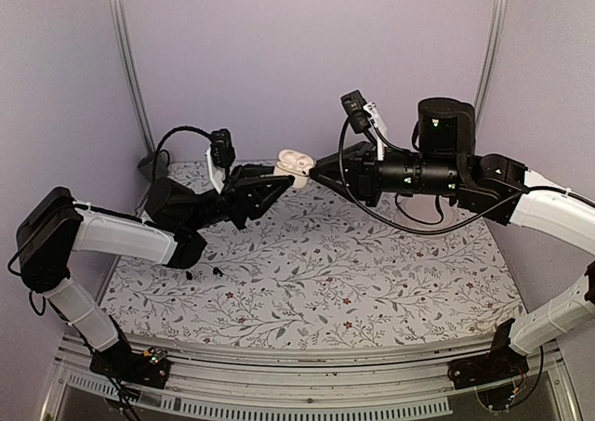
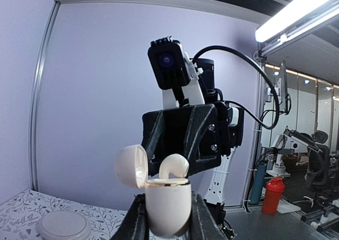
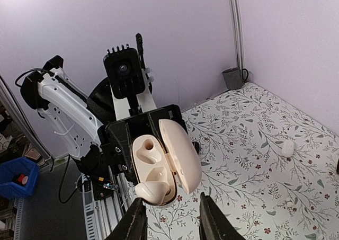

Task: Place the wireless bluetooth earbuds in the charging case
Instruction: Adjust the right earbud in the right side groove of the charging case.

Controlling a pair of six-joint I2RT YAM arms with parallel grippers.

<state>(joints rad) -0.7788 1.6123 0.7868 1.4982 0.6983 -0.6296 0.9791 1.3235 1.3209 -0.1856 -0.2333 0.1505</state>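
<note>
Right wrist alone shows charging case (image 3: 153,168) sockets

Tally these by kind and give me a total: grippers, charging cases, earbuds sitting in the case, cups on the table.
Grippers: 2, the left gripper and the right gripper
Charging case: 1, lid open
Earbud in the case: 1, cream, with the other slot empty
Grey cup: 1
Total: 5
</note>
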